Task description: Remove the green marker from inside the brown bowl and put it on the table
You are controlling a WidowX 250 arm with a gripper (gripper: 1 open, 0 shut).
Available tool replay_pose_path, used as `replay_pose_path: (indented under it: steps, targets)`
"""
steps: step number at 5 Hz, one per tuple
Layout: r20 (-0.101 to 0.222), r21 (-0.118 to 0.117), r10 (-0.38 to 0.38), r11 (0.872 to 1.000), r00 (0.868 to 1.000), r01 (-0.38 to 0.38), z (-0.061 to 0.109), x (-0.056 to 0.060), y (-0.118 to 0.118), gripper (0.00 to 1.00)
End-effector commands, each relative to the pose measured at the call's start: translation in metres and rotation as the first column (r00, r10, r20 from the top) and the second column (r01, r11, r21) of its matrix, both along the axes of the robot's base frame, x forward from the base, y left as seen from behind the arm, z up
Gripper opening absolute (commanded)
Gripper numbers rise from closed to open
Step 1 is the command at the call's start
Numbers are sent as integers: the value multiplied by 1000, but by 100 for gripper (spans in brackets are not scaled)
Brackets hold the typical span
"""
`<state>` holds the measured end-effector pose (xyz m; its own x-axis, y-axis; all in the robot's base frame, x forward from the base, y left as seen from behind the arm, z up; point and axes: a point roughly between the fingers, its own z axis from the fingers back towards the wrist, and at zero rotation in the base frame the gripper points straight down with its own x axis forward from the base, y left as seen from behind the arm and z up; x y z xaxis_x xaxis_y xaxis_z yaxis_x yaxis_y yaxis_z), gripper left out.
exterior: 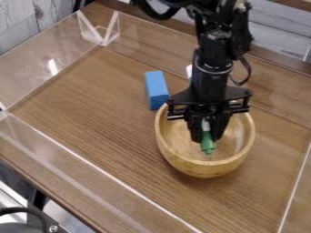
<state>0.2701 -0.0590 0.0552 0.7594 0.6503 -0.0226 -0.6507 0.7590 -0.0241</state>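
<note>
The brown bowl point(205, 157) sits on the table point(97, 105) right of centre, toward the front. My gripper point(208, 134) points straight down into it and is shut on the green marker point(209, 143), whose green end hangs just below the fingers, inside the bowl and a little above its floor. The upper part of the marker shows between the fingers.
A blue rectangular block point(155, 88) lies just left of the bowl's rim. Low clear acrylic walls point(49, 73) border the tabletop, with a clear angled piece point(100, 31) at the back left. Open wood surface spreads left of and in front of the bowl.
</note>
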Motion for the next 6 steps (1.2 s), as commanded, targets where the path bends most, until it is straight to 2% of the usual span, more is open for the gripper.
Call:
replay_pose_path:
  steps: [1,4,6]
  targets:
    - [85,-12,-5,1000,996,6,28,11,-1,0]
    - [84,-19,2,1000,996,-1,43,10,5,0]
    - [87,-35,21,999,996,-18,55,9,11,0]
